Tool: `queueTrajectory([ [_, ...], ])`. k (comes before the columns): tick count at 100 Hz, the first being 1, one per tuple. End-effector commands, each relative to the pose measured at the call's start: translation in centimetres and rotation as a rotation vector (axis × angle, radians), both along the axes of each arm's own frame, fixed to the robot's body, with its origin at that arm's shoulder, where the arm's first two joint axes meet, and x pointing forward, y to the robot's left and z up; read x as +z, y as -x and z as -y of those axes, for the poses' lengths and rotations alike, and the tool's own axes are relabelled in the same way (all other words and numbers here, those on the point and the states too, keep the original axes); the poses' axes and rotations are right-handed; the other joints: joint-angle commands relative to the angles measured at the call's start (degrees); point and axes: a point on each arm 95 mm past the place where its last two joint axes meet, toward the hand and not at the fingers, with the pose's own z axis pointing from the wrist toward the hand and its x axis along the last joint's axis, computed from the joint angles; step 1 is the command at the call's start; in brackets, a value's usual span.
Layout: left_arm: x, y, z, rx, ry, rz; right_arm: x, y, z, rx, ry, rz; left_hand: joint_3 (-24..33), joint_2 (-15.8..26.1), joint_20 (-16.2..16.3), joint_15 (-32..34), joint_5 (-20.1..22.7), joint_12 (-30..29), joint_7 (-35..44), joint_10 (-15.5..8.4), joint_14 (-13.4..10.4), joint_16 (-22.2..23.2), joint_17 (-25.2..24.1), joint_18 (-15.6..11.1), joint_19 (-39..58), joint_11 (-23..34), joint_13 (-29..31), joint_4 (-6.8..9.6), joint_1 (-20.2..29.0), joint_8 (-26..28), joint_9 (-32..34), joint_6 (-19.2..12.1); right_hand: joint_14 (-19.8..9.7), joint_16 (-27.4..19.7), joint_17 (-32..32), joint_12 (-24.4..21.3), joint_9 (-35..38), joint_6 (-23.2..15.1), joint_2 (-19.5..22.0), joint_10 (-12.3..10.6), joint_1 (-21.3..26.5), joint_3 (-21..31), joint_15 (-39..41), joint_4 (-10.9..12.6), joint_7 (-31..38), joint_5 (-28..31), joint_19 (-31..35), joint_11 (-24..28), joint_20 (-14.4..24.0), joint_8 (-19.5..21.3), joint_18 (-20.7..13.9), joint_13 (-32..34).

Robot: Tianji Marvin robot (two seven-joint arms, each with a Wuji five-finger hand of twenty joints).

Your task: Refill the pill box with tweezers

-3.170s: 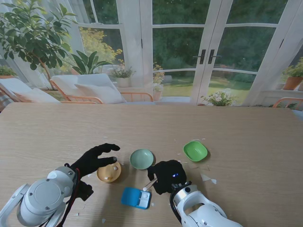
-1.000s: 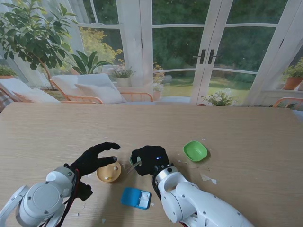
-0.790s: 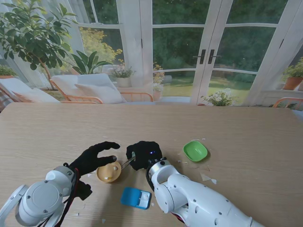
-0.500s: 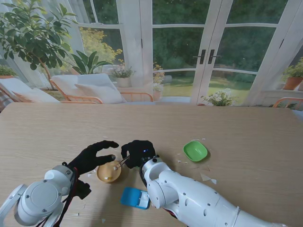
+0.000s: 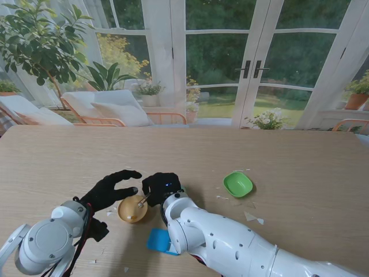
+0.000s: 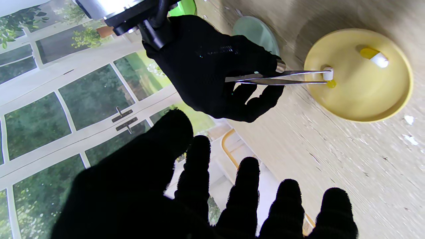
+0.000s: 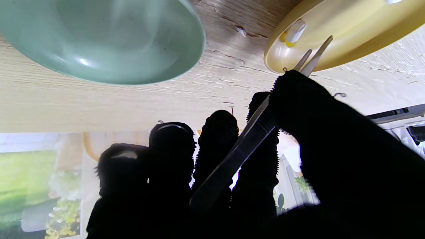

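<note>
My right hand (image 5: 160, 187) is shut on metal tweezers (image 6: 282, 77), which are also seen in the right wrist view (image 7: 245, 142). Their tips reach into the yellow bowl (image 5: 132, 209) at a white-and-yellow capsule (image 6: 328, 76). I cannot tell whether they pinch it. A second capsule (image 6: 373, 57) lies deeper in the bowl. My left hand (image 5: 109, 190) hovers open just left of the yellow bowl, fingers spread. The blue pill box (image 5: 157, 239) lies nearer to me, partly hidden by my right forearm.
A pale green bowl (image 7: 99, 39) sits right beside the yellow one, hidden in the stand view by my right hand. A bright green bowl (image 5: 237, 184) stands farther right. Small white scraps (image 5: 252, 217) dot the wooden table.
My right hand has swung left with the tweezers, from beside the pill box past the pale green bowl to the yellow bowl. My left hand has hardly moved.
</note>
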Motion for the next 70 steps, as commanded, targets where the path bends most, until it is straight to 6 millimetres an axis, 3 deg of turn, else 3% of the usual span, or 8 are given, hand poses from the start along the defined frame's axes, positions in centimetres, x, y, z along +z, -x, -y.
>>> queueTrajectory([
  [1,0.01,0.20,0.13,-0.008,0.007,-0.005,-0.08,0.24,-0.78,-0.001,0.006,-0.019,-0.71,0.18,-0.78,-0.75,-0.89,-0.46,0.10,-2.51,-1.46,-0.64,0.13,-1.95,-1.72,-0.06,-1.22,1.67,0.00,-0.53,-0.92,-2.32,0.60,0.85,-0.72,0.73,-0.76,0.41,-0.29,-0.39,-1.03,-0.35,1.40,2.88,1.14,0.17,3.44,0.71,1.67,0.44,-1.78,-1.04],
  [70,0.06,0.30,0.00,-0.006,0.014,-0.007,-0.26,-0.09,-0.92,-0.029,0.034,-0.027,-0.68,0.16,-1.11,-0.68,-0.89,-0.46,0.03,-2.51,-1.50,-0.62,0.11,-1.97,-1.60,-0.10,-1.22,1.66,0.00,-0.49,-0.92,-2.43,0.44,1.01,-0.88,1.25,-1.39,1.92,0.04,-0.22,-1.64,-0.71,1.60,3.17,1.07,0.02,3.54,0.70,1.64,0.91,-2.02,-1.53],
])
